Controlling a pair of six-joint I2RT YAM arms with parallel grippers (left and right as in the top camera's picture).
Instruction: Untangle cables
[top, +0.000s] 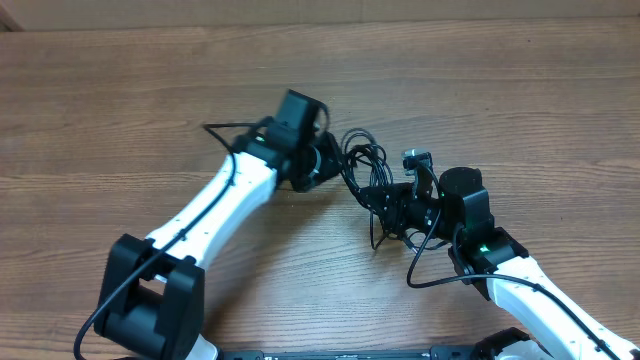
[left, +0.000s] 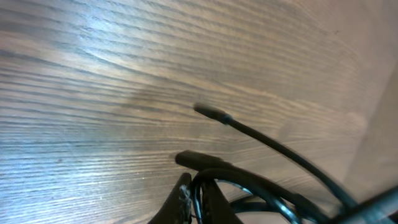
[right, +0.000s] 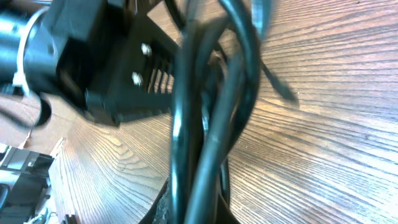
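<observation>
The cables (top: 362, 160) are a tangle of thin black cords lying between my two grippers at the table's middle. My left gripper (top: 336, 168) meets the tangle from the left and is shut on one cord. In the left wrist view that cord (left: 200, 186) runs between the fingertips (left: 183, 200), and two plug ends (left: 211, 113) stick out over the wood. My right gripper (top: 380, 196) holds the tangle's lower right side. In the right wrist view it is shut on a few cords (right: 205, 124) that rise steeply from its jaws.
The wooden table (top: 120, 110) lies bare on the left and at the back. The left gripper's black body (right: 93, 56) sits close to the cords in the right wrist view. A thicker arm wire (top: 435, 270) loops beside the right wrist.
</observation>
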